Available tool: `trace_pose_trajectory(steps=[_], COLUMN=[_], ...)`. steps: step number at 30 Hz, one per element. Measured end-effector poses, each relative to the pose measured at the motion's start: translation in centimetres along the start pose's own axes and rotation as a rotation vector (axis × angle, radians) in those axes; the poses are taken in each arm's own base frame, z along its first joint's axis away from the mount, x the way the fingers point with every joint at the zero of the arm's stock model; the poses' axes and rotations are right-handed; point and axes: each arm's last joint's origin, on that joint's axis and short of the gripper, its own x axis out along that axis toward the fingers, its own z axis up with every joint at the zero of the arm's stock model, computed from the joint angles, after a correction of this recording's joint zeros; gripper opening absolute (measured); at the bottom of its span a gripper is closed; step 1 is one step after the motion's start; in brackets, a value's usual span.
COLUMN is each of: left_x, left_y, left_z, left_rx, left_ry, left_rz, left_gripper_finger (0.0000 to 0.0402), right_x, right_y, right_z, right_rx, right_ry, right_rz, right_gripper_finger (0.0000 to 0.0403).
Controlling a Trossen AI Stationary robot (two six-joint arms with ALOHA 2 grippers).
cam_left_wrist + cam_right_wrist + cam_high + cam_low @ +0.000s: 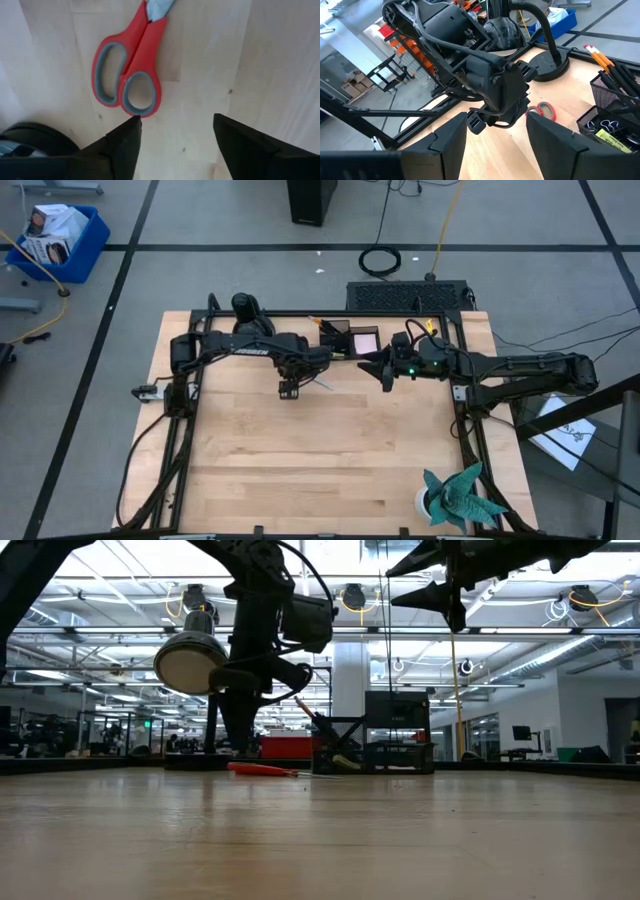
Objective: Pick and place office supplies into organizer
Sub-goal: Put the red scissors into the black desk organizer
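One black organizer point(350, 338) stands at the worktop's point(330, 460) far edge, holding pens, a pencil and a pink pad. Red-handled scissors point(131, 70) lie flat left of it, handles toward the left pincer point(175, 135), which hovers open and empty above; blade tips are cut off. Right pincer point(496, 125) waits open, empty, raised beside the organizer.
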Motion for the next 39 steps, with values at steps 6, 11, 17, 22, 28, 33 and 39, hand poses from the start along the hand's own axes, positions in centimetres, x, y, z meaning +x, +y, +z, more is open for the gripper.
trace_pose_trajectory(steps=[6, 11, 17, 22, 28, 33, 39], left_x=[0.0, -0.1, -0.2, -0.2, -0.2, -0.1, 0.2], left_y=[-0.3, -0.5, -1.0, -1.0, -0.7, -0.1, 0.1], left_z=[0.1, 0.0, 0.1, 0.4, 0.5, 0.5, 0.8], left_rx=[0.006, 0.0, 0.044, 0.05, 0.03, 0.017, 0.041], left_ry=[-0.005, 0.01, 0.006, -0.018, -0.033, -0.038, -0.06], left_rz=[-0.014, -0.01, -0.017, 0.022, 0.071, 0.085, 0.037], left_gripper_finger=[0.0227, 0.0225, 0.0225, 0.0225, 0.0225, 0.0225, 0.0225], right_x=[0.0, 0.0, 0.0, -0.1, -0.1, -0.1, -0.1], right_y=[0.0, 0.0, -0.5, -0.7, -0.8, -0.9, -0.9], right_z=[0.0, -0.1, -0.1, -0.1, -0.2, -0.3, -0.2], right_rx=[0.009, 0.074, 0.025, 0.051, 0.135, 0.169, 0.182], right_ry=[0.005, 0.019, -0.038, -0.072, -0.064, -0.063, -0.081], right_rz=[0.003, 0.013, -0.119, -0.176, -0.189, -0.194, -0.211], right_gripper_finger=[0.0196, 0.0196, 0.0196, 0.0196, 0.0196, 0.0196, 0.0196])
